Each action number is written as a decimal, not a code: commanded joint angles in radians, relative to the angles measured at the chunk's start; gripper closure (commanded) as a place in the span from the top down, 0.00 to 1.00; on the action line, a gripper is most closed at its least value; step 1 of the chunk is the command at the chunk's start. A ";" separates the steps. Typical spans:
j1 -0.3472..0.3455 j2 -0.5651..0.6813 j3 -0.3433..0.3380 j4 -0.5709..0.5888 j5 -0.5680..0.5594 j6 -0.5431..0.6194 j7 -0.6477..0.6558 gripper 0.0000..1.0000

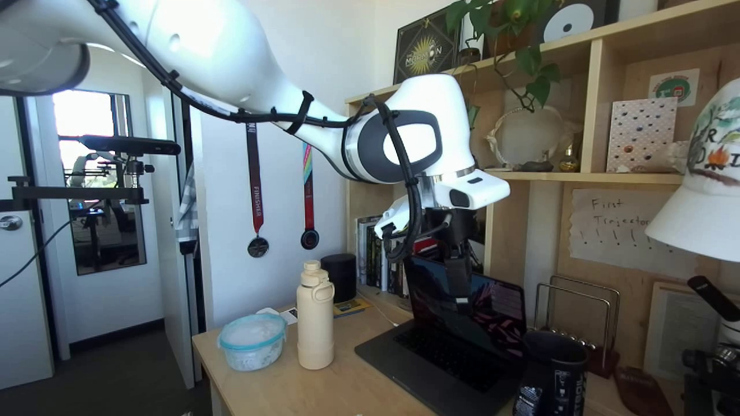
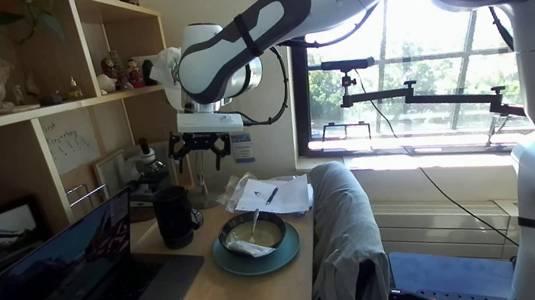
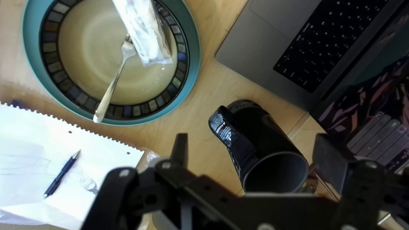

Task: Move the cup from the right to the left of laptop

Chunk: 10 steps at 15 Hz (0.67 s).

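Note:
The cup is a tall black mug with a fabric strap handle. It stands upright on the desk beside the laptop, and shows in both exterior views (image 1: pixel 552 378) (image 2: pixel 173 218) and in the wrist view (image 3: pixel 260 131). The open dark laptop (image 1: pixel 442 361) also shows in an exterior view (image 2: pixel 175 275) and the wrist view (image 3: pixel 265 48). My gripper (image 2: pixel 197 161) points down above the cup, apart from it, with its jaws wide open and empty. In the wrist view the cup's mouth lies between the two fingers (image 3: pixel 252 150). In an exterior view the gripper (image 1: pixel 461 297) overlaps the laptop screen.
A cream bottle (image 1: pixel 315 323) and a lidded container (image 1: pixel 252 346) stand on the laptop's other side. A bowl (image 2: pixel 278 227) on a teal plate (image 2: pixel 263 270) and papers (image 2: pixel 287 194) lie near the cup. A microscope (image 2: pixel 150 169), a Newton's cradle (image 1: pixel 607 358) and shelves (image 1: pixel 537 176) stand behind.

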 commanded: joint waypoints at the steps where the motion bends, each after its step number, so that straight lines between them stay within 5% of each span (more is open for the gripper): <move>1: -0.006 0.059 -0.008 0.038 0.026 0.033 0.010 1.00; 10: -0.038 0.273 -0.016 0.274 0.065 0.018 -0.008 1.00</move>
